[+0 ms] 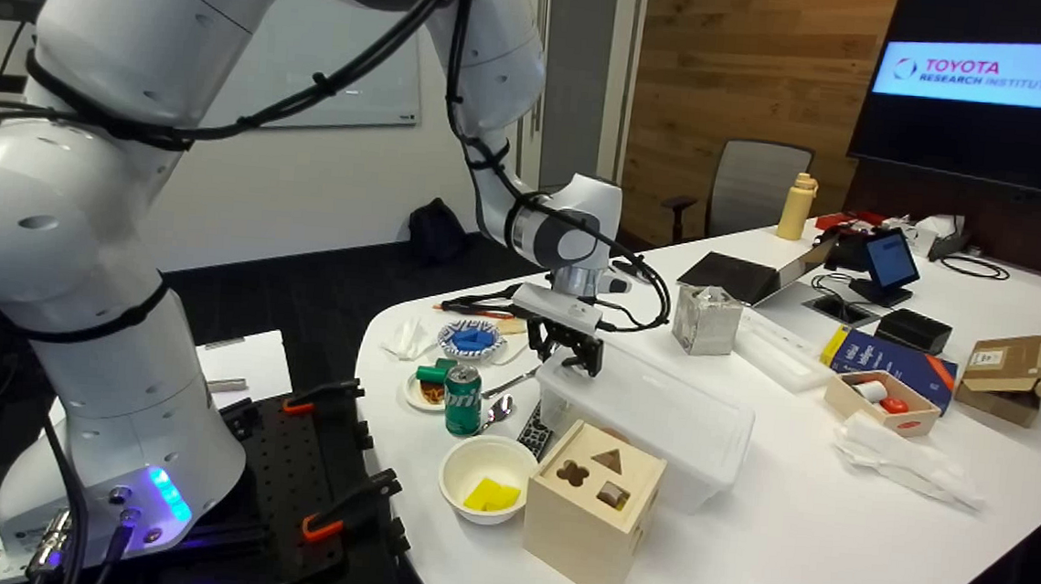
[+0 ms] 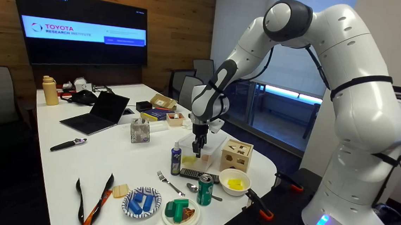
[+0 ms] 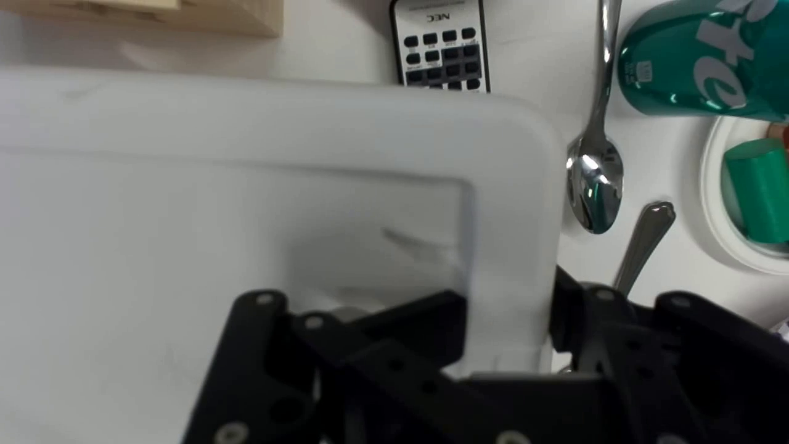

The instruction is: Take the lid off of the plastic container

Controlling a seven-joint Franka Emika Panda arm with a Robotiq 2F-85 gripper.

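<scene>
Gripper (image 3: 508, 320): mostly closed; we see it pinching one end of the lid (image 3: 203, 259), a finger either side of the rim.
Lid: we find it lying across the top of the plastic container (image 2: 196, 165).
Container's spot: on the white table (image 1: 796, 549), between the spray bottle (image 2: 176, 160) and the wooden box (image 2: 236, 155).
Remote control (image 2: 198, 175): just beside the container.

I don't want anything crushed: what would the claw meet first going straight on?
Most likely the lid: the claw points down astride its edge, already pinching it.
</scene>
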